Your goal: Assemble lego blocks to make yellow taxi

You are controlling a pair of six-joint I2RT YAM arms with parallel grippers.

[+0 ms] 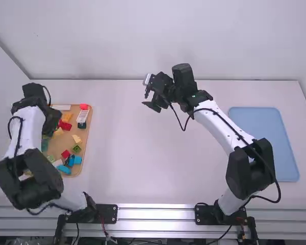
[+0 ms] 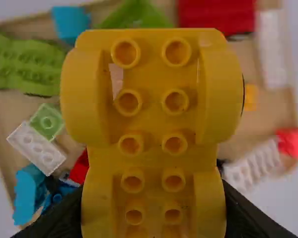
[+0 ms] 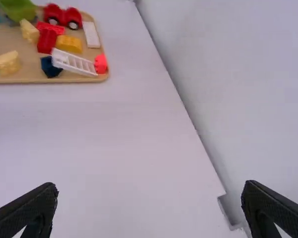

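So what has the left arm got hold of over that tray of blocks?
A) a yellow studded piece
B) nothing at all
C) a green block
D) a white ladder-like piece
A: the left gripper has a yellow studded piece between its fingers, above the tray.

Tray point(image 1: 66, 143) common to all views

A yellow chassis point(image 2: 151, 124) with rounded sides is held over the tray point(image 1: 85, 139), its open round studs exposed. Loose blocks are spread below: a slotted white piece point(image 1: 82, 116) is set by the right edge, beside a red piece point(image 1: 84, 106) at the far right corner; blue blocks point(image 1: 65, 169) are gathered toward the near right corner.
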